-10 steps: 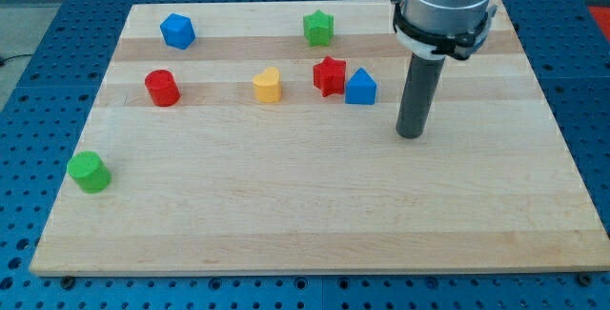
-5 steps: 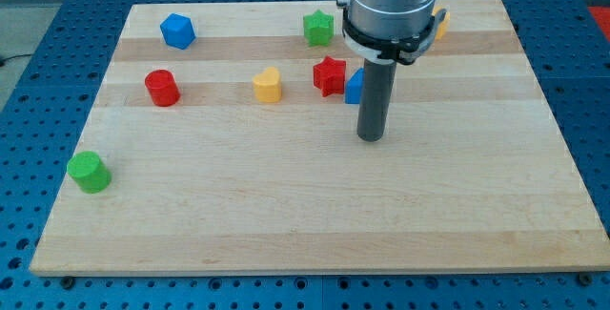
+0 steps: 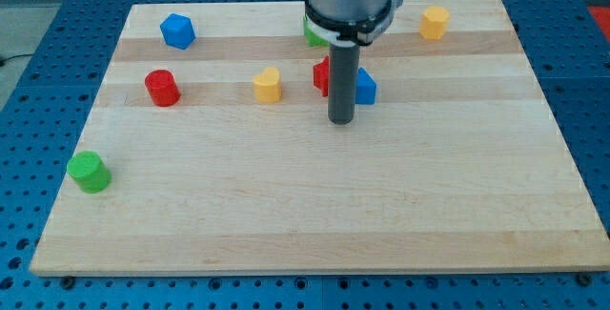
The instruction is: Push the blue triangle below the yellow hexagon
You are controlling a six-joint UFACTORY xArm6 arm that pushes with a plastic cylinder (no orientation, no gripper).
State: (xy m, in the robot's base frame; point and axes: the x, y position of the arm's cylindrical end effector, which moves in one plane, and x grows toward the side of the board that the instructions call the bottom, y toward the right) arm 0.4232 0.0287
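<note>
The blue triangle point(image 3: 364, 88) lies on the wooden board, right of centre, partly hidden behind my rod. The yellow hexagon point(image 3: 435, 23) sits near the view's top right. My tip point(image 3: 341, 121) rests on the board just below and left of the blue triangle, in front of the red star point(image 3: 322, 75), which touches the triangle's left side. I cannot tell whether the rod touches either block.
A green star point(image 3: 312, 33) shows partly behind the arm at the top. A yellow block point(image 3: 269, 86), a red cylinder point(image 3: 163, 88), a blue cube point(image 3: 177, 31) and a green cylinder point(image 3: 89, 172) lie to the view's left.
My tip has moved left across the board, from right of the blue triangle to below and left of it. The yellow hexagon has come into sight. The blocks have not moved.
</note>
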